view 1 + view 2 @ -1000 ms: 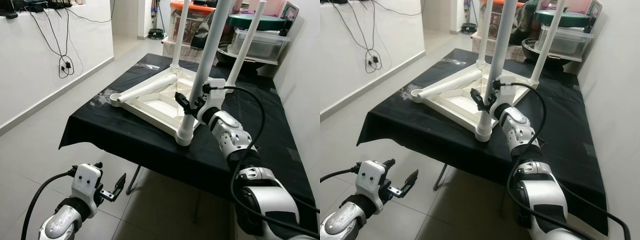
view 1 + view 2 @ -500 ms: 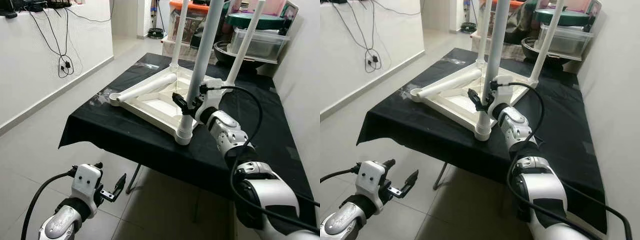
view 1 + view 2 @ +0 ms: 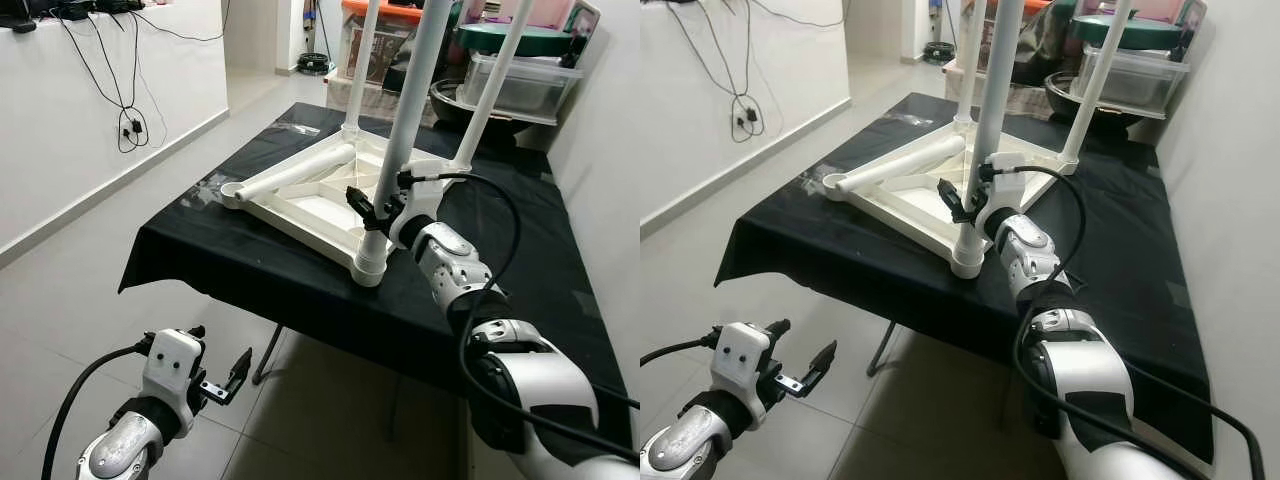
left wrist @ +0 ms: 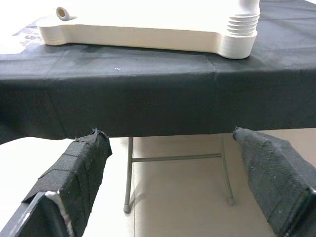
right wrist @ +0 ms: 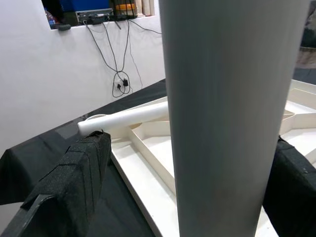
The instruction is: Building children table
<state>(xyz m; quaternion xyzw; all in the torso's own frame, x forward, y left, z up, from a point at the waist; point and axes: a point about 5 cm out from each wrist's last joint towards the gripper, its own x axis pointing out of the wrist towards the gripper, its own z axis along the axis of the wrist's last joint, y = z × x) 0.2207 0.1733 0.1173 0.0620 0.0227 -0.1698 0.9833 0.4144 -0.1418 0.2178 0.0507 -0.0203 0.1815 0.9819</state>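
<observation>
Right gripper (image 3: 372, 209) has its fingers spread around the near table leg (image 3: 405, 130), which stands upright in the corner socket of the upturned tabletop (image 3: 300, 205) on the black-clothed table (image 3: 250, 265); contact I can't confirm. Left gripper (image 3: 228, 378) hangs idle and spread, in front of the table edge. I judge we're seating this leg; next I'd close and twist it home, then fit the loose leg (image 3: 290, 175) lying across the frame.

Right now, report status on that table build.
Right gripper open around the near upright leg, not clamped. Left gripper open, idle in front of the black table. Tabletop upside down; fourth leg lying loose on it.
</observation>
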